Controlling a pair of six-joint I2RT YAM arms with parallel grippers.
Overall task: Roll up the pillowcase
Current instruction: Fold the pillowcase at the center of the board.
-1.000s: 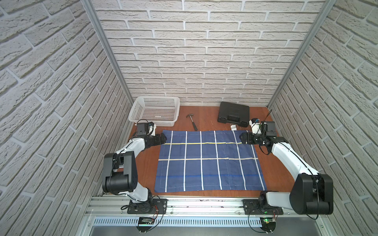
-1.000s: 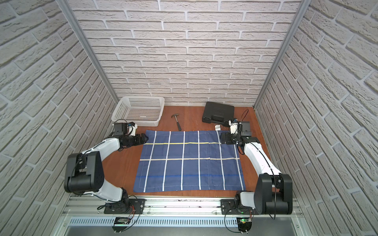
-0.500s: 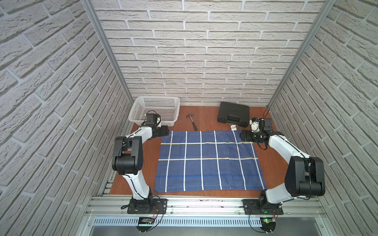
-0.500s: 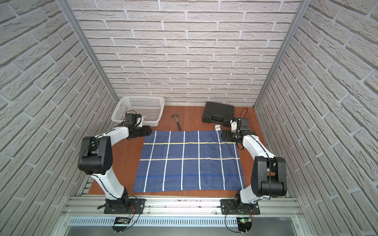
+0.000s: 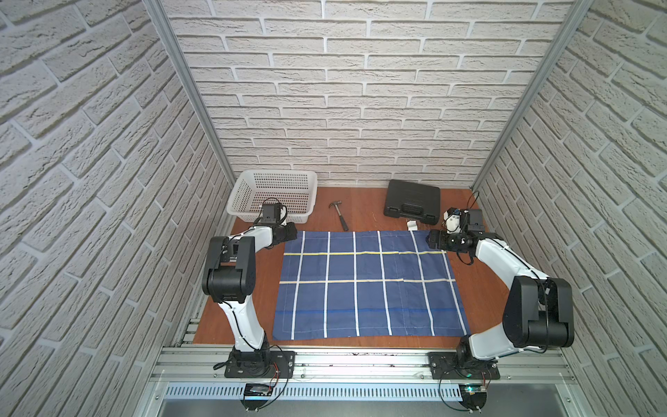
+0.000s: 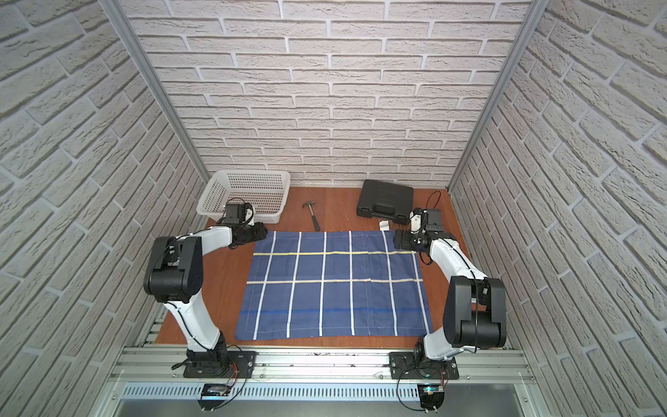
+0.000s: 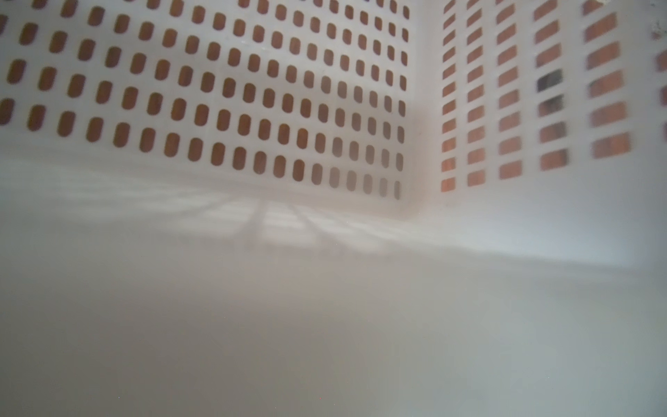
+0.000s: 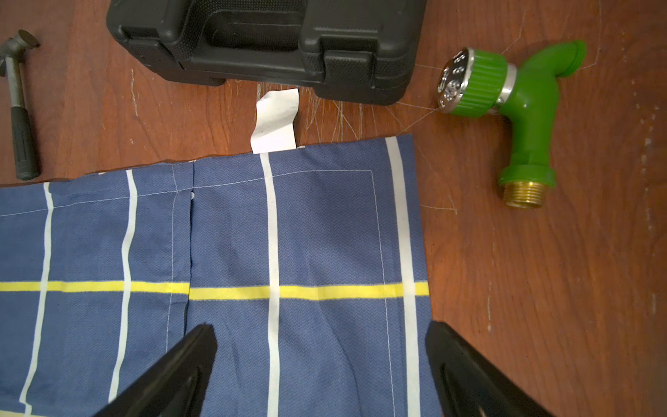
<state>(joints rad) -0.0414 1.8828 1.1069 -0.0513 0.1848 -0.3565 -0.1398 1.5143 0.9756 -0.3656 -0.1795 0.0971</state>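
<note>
the pillowcase (image 5: 368,285) lies spread flat on the wooden table (image 5: 480,289), with no turn rolled yet. we judge the arms are posted at its two far corners so the far hem can be lifted evenly and turned toward the near hem. the right gripper (image 8: 321,346) is released and spread wide. it straddles its corner with one finger over the cloth and the other over bare wood just past the pillowcase's side edge, and it holds nothing. the left gripper (image 5: 290,233) sits at the opposite far corner, and we cannot tell whether it has pinched the cloth.

both top views give the layout beyond the far hem: a white basket (image 5: 274,191), a hammer (image 5: 339,214) and a black tool case (image 5: 413,198). the right wrist view also shows the care tag (image 8: 276,121), seen in the top views too, poking from that hem toward the case, and a green hose nozzle (image 8: 505,104) beyond the corner, which we cannot find in the top views. the left wrist view shows only the basket's perforated wall, with no cloth and no fingers.
</note>
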